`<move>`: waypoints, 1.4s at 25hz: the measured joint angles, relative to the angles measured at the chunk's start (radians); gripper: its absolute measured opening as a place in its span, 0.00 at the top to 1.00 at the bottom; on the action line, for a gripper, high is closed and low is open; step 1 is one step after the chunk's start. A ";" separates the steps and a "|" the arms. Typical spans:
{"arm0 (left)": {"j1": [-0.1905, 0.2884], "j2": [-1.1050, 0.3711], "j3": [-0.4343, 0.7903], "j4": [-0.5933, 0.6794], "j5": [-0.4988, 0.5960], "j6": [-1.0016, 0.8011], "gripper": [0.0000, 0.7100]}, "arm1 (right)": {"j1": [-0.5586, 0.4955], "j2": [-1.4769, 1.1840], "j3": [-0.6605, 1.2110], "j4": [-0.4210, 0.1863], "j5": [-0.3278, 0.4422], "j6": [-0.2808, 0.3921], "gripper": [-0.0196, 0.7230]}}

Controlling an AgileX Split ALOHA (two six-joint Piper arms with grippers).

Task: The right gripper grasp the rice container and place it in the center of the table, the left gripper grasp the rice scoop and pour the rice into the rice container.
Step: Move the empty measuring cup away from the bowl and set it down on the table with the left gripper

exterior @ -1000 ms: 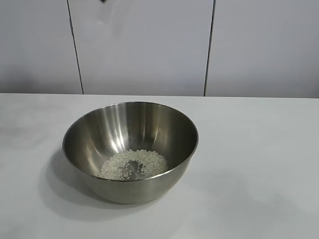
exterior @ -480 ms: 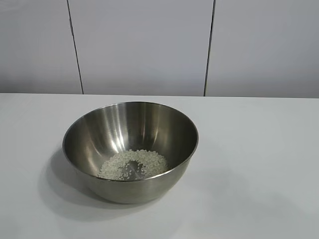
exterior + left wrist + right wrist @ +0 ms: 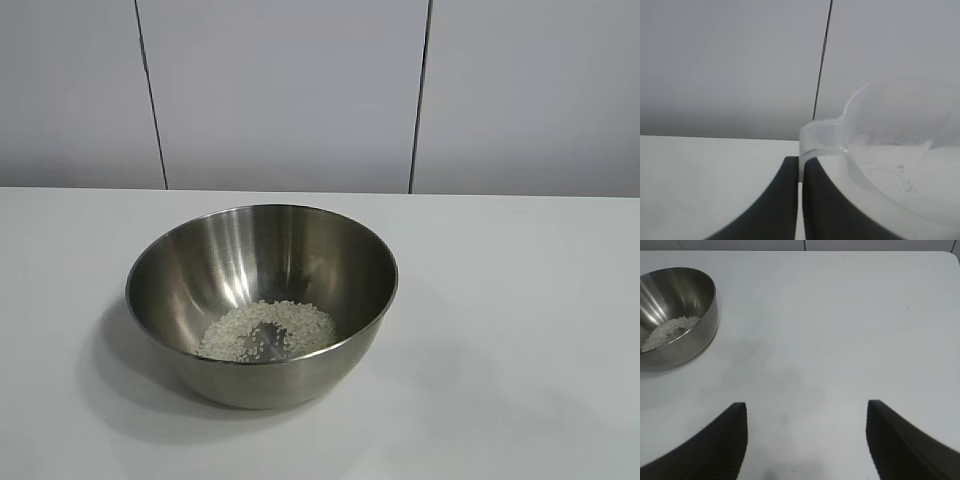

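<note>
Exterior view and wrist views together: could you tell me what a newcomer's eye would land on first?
First the rice container, a shiny steel bowl standing on the white table with the rice heaped in its bottom. Next, the rice scoop pinched in the left gripper; the right gripper hangs open over bare tabletop.

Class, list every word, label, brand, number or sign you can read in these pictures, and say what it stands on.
None: no readable text in any view.
Bowl: plain steel, no label or brand.
Scoop: faint raised marks on the clear wall, too blurred to read.
Table: no writing.
</note>
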 joint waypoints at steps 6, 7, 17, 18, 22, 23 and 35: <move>0.000 0.238 0.024 -0.010 -0.202 0.085 0.99 | 0.000 0.000 0.000 0.000 0.000 0.000 0.35; 0.000 0.282 0.024 -0.014 -0.237 0.096 0.99 | 0.000 0.000 0.000 0.000 0.000 0.000 0.35; 0.000 0.591 0.022 0.015 -0.386 0.190 0.99 | 0.000 0.000 0.000 0.000 0.000 0.000 0.35; 0.000 0.612 0.021 0.024 -0.386 0.208 0.99 | 0.000 0.000 0.000 0.000 -0.002 0.000 0.35; 0.000 0.679 0.013 0.050 -0.389 0.311 0.99 | 0.000 0.000 0.000 0.001 0.000 0.000 0.35; 0.000 0.693 0.012 0.053 -0.391 0.332 0.99 | 0.000 0.000 0.000 0.001 0.000 0.000 0.35; 0.000 0.746 0.014 0.055 -0.411 0.350 0.78 | 0.000 0.000 0.000 0.001 0.000 0.000 0.35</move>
